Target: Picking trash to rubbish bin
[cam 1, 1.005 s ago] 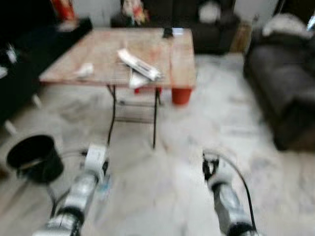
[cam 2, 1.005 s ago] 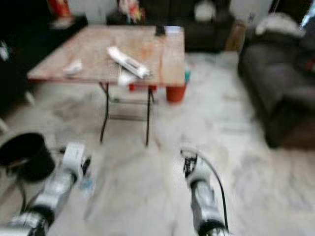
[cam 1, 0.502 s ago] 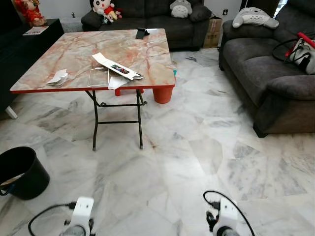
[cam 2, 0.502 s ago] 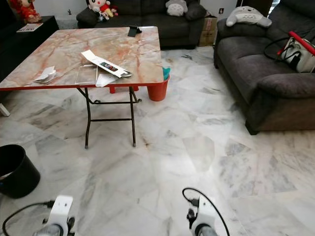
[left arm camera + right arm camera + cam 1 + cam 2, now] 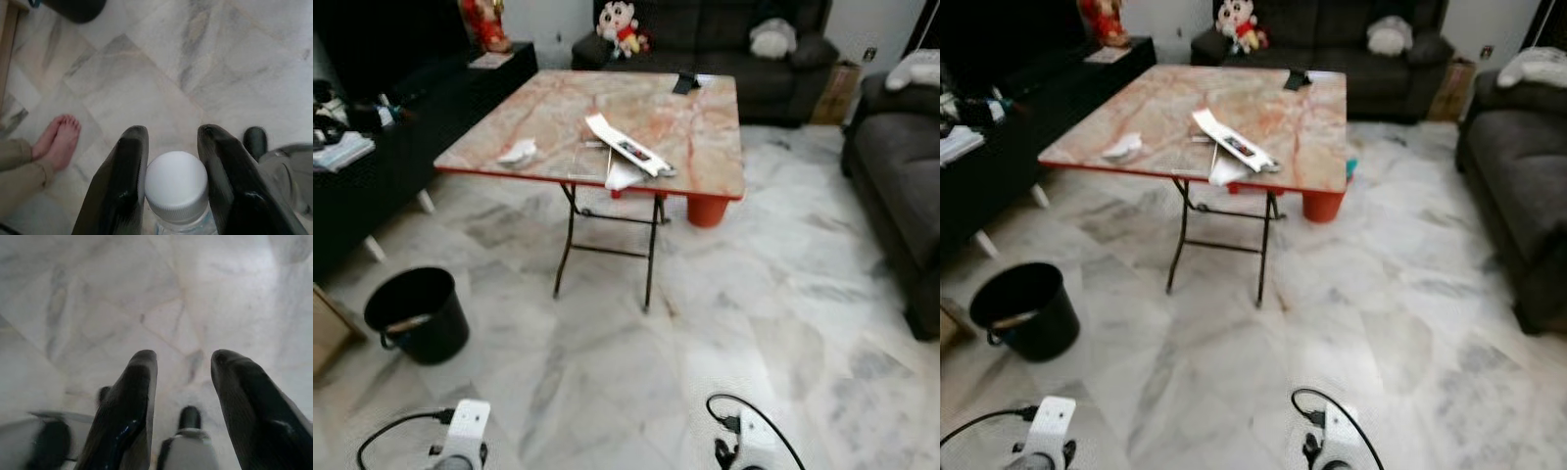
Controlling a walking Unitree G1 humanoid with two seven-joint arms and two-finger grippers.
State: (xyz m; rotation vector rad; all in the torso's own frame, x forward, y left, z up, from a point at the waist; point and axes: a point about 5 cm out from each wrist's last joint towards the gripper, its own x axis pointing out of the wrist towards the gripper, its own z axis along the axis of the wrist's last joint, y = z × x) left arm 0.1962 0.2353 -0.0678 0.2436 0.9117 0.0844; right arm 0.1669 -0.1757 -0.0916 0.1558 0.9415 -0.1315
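A clear plastic bottle with a white cap (image 5: 176,183) sits between the fingers of my left gripper (image 5: 171,134), which is shut on it and held low over the marble floor. The black rubbish bin (image 5: 416,313) stands on the floor ahead to my left, with something pale inside. My right gripper (image 5: 183,357) is open over bare floor with nothing between its fingers. On the marble-patterned table (image 5: 705,147) lie a crumpled white paper (image 5: 517,152), a long white package (image 5: 628,147) and a flat sheet at the front edge.
A person's bare foot (image 5: 56,142) rests on the floor near my left gripper. A red pot (image 5: 710,209) stands under the table. A dark sofa (image 5: 901,186) is on the right, a black cabinet (image 5: 382,166) on the left. Open floor lies between me and the table.
The whole view has swung left, so the table and the bin now sit further right in the picture. Both arms have dropped from mid-picture to its bottom edge.
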